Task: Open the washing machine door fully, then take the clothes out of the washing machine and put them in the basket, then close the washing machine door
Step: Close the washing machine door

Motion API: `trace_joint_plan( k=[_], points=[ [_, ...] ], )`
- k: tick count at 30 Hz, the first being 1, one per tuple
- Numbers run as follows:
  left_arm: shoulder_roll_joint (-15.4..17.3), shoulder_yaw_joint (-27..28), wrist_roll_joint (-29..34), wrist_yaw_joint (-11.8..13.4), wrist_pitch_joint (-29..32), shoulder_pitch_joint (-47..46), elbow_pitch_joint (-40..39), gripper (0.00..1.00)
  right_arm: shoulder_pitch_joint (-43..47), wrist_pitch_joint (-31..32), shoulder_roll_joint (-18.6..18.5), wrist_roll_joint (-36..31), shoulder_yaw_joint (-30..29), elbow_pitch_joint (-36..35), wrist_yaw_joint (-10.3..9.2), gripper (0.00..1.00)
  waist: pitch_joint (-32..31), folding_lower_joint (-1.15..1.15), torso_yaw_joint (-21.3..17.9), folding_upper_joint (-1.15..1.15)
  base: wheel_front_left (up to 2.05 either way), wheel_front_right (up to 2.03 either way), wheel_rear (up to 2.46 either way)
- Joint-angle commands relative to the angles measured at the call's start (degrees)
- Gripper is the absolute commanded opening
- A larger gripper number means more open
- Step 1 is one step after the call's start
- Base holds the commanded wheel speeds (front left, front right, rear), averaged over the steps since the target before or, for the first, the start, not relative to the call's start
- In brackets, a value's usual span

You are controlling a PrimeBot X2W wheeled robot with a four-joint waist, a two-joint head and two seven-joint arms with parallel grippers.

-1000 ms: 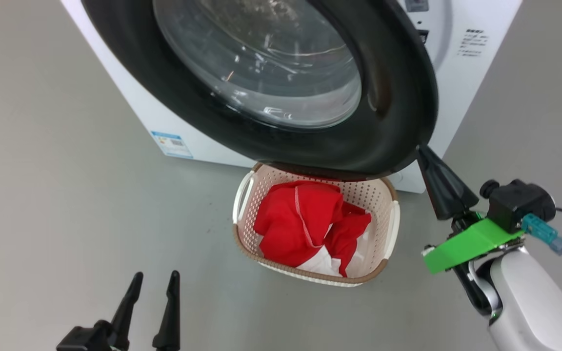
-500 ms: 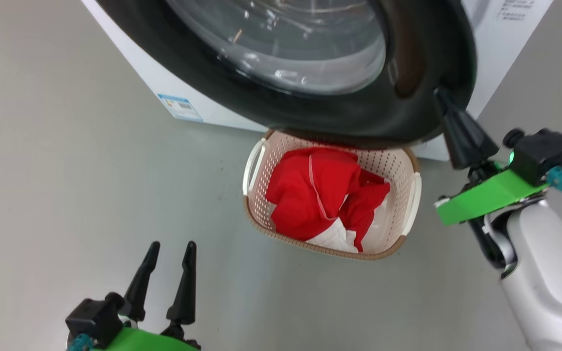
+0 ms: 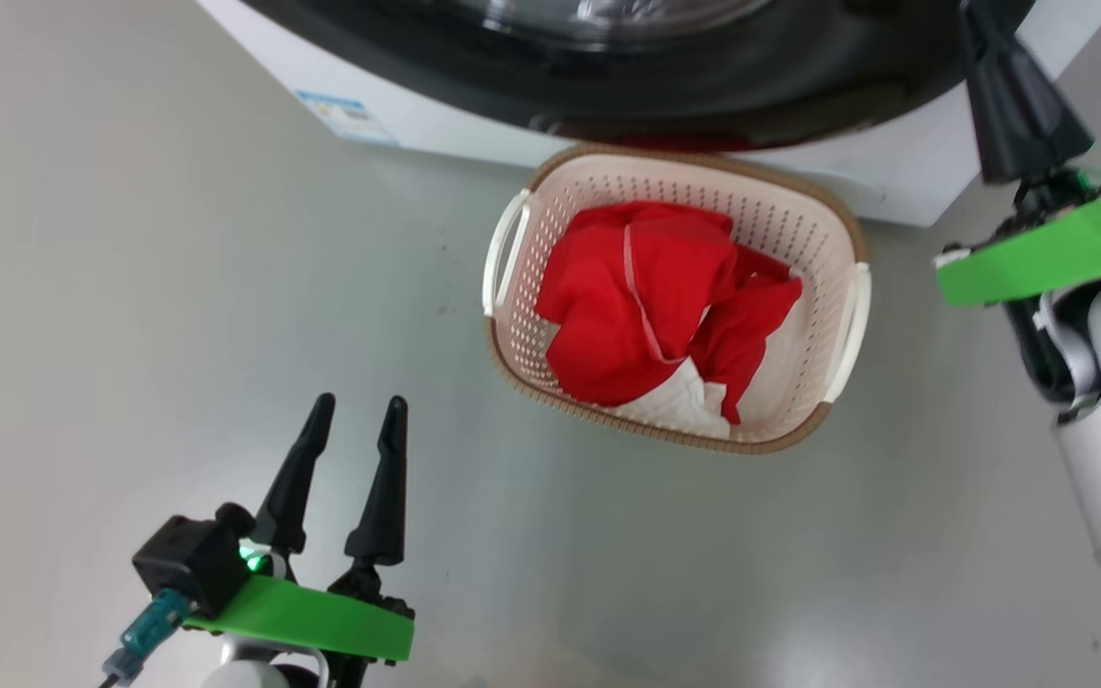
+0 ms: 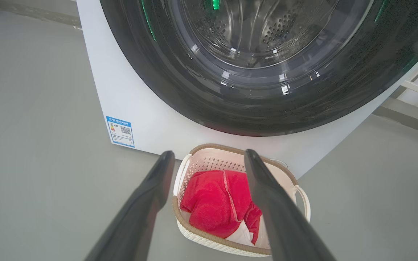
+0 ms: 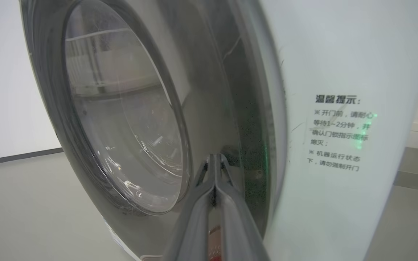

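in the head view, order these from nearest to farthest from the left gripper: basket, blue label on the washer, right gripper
From the left gripper:
1. basket, ahead and to its right
2. blue label, straight ahead, low on the washing machine front
3. right gripper, far right, against the door

- Washing machine door: swung from standing out over the basket to nearly flat against the front of the washing machine.
- Right gripper, fingers pressed together: carried farther and rightward with the door, tip at its black rim.
- Basket: far rim, formerly under the door, now uncovered.
- Head view: tilted downward, the machine now along its top edge.
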Motion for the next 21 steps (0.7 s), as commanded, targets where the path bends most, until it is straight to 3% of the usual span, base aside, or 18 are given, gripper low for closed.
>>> trace_joint_plan(
  k=[1, 21],
  points=[
    [0.9, 1.4, -0.4, 0.6, -0.7, -0.8, -1.4, 1.0, -1.3, -0.3, 0.1, 0.0, 0.3, -1.0, -0.05, 0.0, 2.2, 0.0, 1.1, 0.0, 0.0, 0.0, 0.0],
    [0.9, 2.0, -0.1, 0.5, -0.7, -1.5, -1.1, 1.0, -3.1, -0.3, 1.2, 0.3, -1.5, -1.0, -0.05, 0.0, 2.4, 0.0, 1.1, 0.0, 0.0, 0.0, 0.0]
  ],
)
